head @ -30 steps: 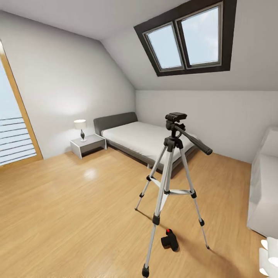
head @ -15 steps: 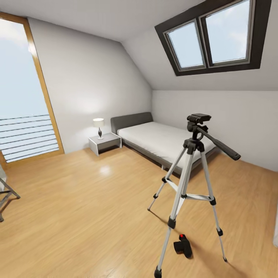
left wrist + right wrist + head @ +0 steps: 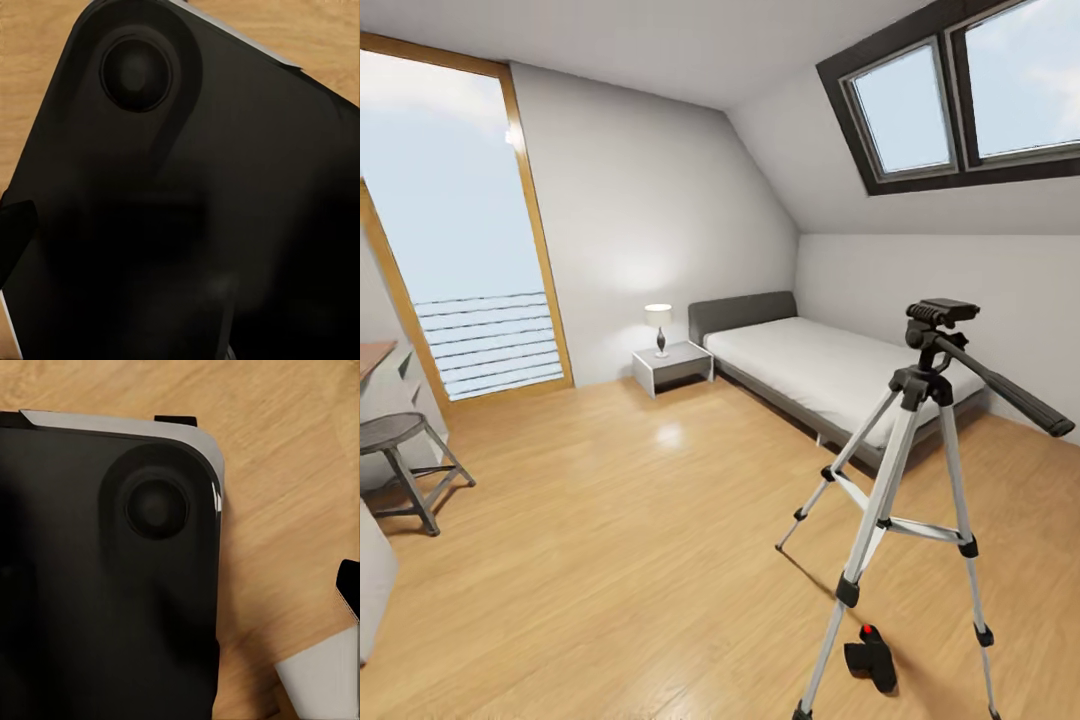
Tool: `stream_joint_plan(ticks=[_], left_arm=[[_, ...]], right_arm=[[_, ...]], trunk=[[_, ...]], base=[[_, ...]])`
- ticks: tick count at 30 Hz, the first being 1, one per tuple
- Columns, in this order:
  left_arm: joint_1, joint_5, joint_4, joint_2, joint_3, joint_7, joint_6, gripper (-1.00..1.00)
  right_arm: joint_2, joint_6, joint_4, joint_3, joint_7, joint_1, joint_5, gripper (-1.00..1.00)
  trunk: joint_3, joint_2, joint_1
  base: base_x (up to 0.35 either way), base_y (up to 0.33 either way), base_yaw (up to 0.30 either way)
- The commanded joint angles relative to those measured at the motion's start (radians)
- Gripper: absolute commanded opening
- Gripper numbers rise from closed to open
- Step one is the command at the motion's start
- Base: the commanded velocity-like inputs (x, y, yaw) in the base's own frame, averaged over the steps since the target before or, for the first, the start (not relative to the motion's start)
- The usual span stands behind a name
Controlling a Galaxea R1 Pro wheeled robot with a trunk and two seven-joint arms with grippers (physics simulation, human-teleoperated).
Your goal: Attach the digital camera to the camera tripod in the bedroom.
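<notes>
The view has swung left, digital camera (image 3: 871,657) on the floor beneath the camera tripod (image 3: 916,480); hands' state untellable.

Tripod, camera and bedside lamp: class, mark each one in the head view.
camera tripod (image 3: 900,468), head view, on the front silver leg.
digital camera (image 3: 871,662), head view, on its black body.
bedside lamp (image 3: 658,317), head view, on its shade.

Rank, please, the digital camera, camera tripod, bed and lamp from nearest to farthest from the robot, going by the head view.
1. digital camera and camera tripod, low right; the camera lies on the floor between the tripod's legs, too close to rank.
2. bed, behind the tripod, along the right wall.
3. lamp, on the nightstand by the far wall.
</notes>
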Motion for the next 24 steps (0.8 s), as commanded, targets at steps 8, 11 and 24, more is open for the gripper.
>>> stream_joint_plan(ticks=[8,11,24], left_arm=[[0.001,0.004,-0.002,0.0,-0.001,0.0,-0.001,1.0],[0.001,0.004,-0.002,0.0,-0.001,0.0,-0.001,1.0],[0.001,0.004,-0.002,0.0,-0.002,0.0,-0.001,1.0]], right_arm=[[0.0,-0.002,0.0,0.001,0.0,-0.001,0.001,1.0],[-0.001,-0.002,0.0,0.001,0.0,-0.001,0.001,1.0],[-0.002,-0.001,0.0,0.002,0.0,-0.001,0.0,1.0]], trunk=[[-0.001,0.0,0.0],[-0.001,0.0,0.0],[-0.001,0.0,0.0]], base=[[0.0,0.0,0.278],[0.0,0.0,0.181],[0.0,0.0,0.011]])
